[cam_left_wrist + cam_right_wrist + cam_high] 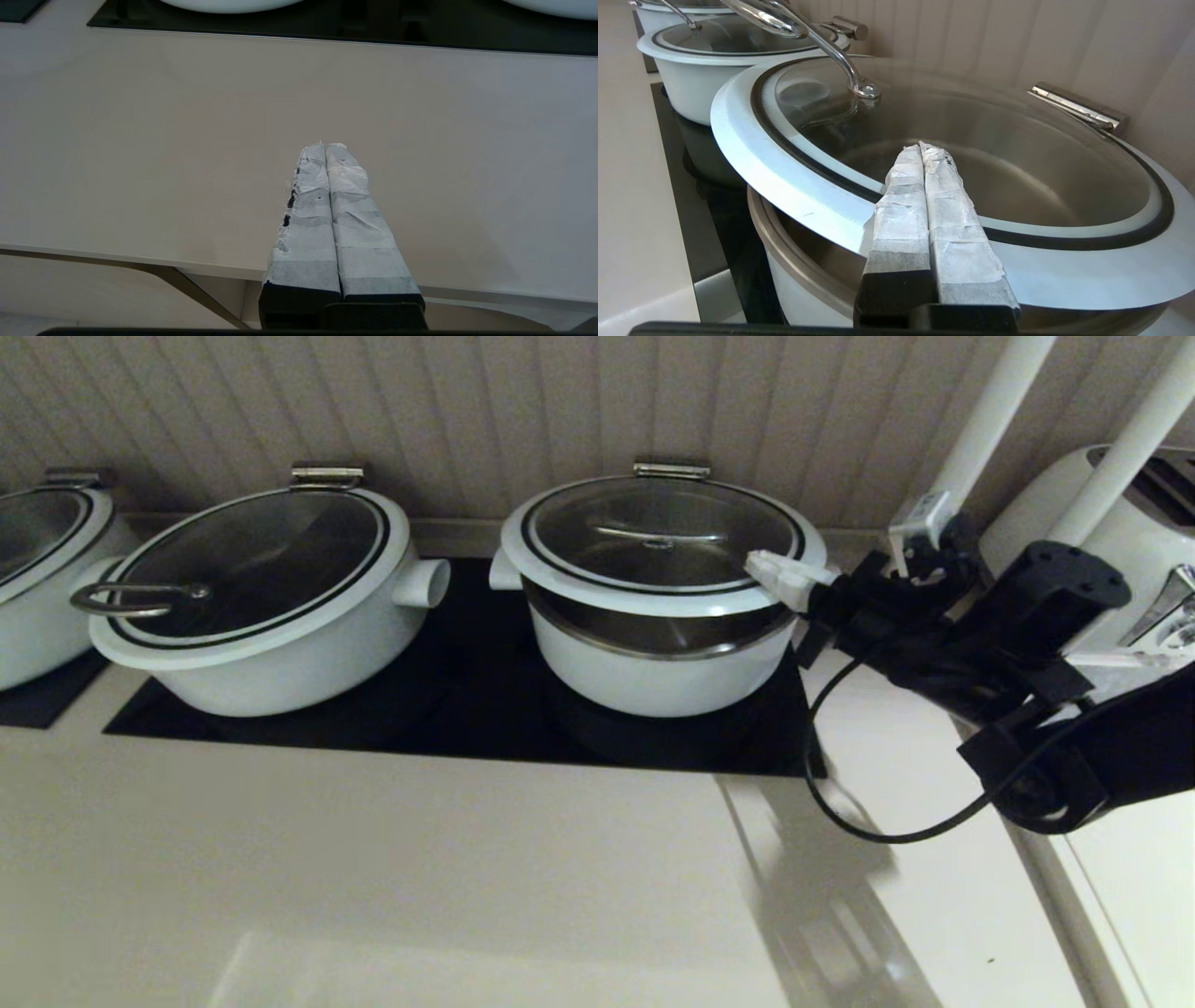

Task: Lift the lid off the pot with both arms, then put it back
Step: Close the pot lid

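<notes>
Glass and white enamel: the lid sits raised at its front edge above the pot, so that the steel inner bowl shows in the gap beneath the white rim, while the hinge clip at the back marks the side that stays low. The right gripper lies across the lid's right rim with its taped fingers pressed together and nothing between them; whether it bears on the rim from above or merely rests there cannot be told. The left gripper, likewise closed on nothing, hangs over bare worktop, well apart from the pot. Likely failure modes: with contact on one side only, the lid may tip further, slide sideways off the bowl, or drop back with a knock; closed fingers give no clamp, so any lift would depend on friction alone. The bar handle at the centre is untouched, and a reach toward it by the left arm risks clipping the neighbouring oval pot. The cable looping below the right arm could snag the cooktop edge.
</notes>
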Controlling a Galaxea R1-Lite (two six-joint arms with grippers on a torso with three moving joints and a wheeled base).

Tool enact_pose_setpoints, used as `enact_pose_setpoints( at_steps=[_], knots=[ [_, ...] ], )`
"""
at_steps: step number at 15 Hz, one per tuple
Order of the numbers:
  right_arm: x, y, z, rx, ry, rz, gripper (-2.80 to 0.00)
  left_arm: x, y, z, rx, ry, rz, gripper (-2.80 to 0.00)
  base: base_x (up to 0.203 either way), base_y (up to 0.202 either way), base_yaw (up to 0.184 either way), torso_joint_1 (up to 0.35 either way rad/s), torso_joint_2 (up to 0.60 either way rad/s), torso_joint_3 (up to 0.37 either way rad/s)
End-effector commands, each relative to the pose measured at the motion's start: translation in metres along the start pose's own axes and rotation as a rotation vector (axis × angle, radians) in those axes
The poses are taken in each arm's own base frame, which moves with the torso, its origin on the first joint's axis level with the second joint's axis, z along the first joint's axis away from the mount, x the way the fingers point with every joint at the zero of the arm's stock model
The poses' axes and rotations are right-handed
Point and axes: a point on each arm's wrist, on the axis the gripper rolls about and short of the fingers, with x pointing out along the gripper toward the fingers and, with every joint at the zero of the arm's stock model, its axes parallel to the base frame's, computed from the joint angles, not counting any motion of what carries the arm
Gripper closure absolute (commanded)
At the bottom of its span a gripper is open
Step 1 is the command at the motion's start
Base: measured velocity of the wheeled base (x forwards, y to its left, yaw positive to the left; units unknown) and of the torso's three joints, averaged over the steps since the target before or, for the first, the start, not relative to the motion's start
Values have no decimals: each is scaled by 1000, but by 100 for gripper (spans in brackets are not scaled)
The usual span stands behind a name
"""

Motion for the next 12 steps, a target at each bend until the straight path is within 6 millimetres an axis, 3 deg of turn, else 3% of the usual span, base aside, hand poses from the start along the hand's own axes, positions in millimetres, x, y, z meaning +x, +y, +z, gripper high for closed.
enact_pose_setpoints(
  at_steps=[1,12],
  knots=[
    [1,1,-7,-2,9,5,0,0,0,0,-1,-1,1,0,0,0,0,0,0,0],
    [-8,9,-27,20,81,18,0,0,0,0,-1,-1,1,0,0,0,0,0,0,0]
  ],
)
